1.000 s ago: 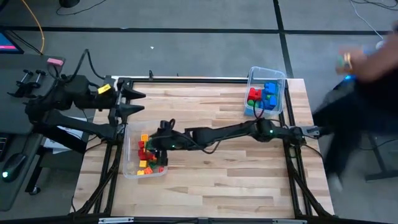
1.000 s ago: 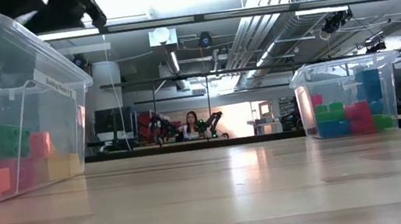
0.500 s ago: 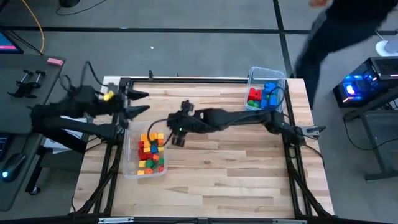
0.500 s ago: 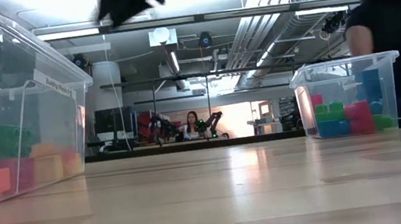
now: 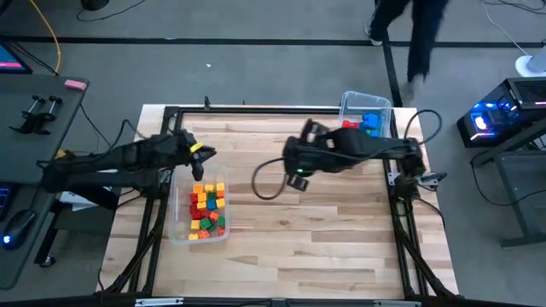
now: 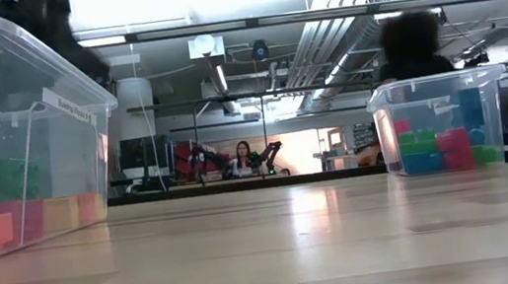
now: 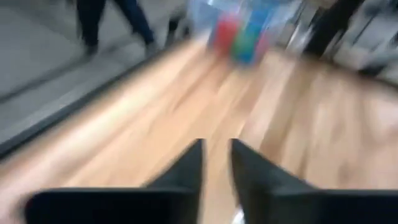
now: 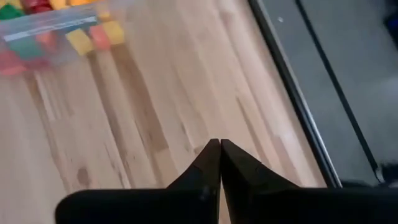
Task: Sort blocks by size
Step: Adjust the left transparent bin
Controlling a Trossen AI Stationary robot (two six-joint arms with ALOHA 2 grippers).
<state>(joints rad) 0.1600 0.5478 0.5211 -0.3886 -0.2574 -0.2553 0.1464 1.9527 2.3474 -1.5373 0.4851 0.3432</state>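
Note:
Several tiny red, yellow, green and orange blocks lie in a clear bin at the table's left. Larger red, blue and green blocks lie in a second clear bin at the far right. My left gripper hangs over the left bin's far end; its fingers stand a narrow gap apart with nothing between them. My right gripper hangs above the table's middle, between the two bins, shut on nothing.
Bare wooden tabletop lies between and in front of the bins. A black frame runs along the table's far edge. A person walks past beyond the far right corner, and shows behind the right bin in the low view.
My right gripper has risen from over the left bin and swung toward the table's right, now over the middle. My left gripper has come down and toward the right, over the left bin's far end, and its fingers have drawn closer together. The person has walked across behind the table.

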